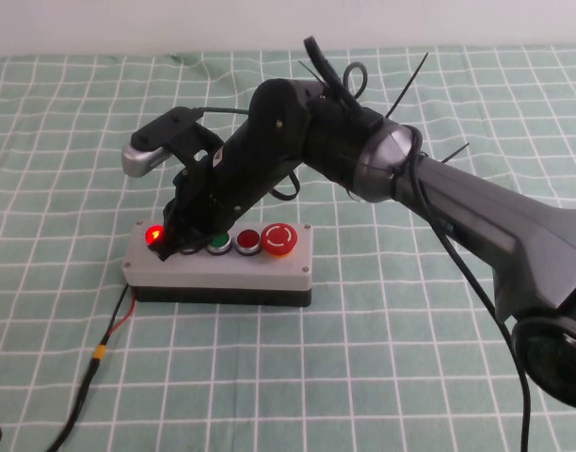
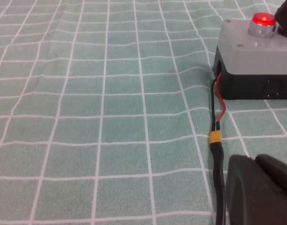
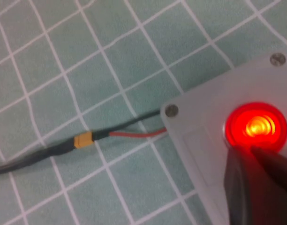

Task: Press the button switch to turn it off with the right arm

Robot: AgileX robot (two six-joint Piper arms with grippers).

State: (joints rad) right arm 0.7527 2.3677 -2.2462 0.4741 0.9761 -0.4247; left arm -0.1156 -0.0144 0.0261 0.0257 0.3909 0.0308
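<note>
Jaws of the right gripper [image 3: 256,161] look closed, tip touching the button switch [image 1: 155,234] at the grey box's [image 1: 222,268] end. It glows red, so not off yet. Left gripper [image 2: 260,187] waits nearby; cannot tell its jaws.

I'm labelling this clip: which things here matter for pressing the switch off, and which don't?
Job:
- lit small round red button switch at row's end
- right gripper, at that button
- grey switch box

Not involved:
- green button
- big red mushroom button
- left gripper, low over the cloth
</note>
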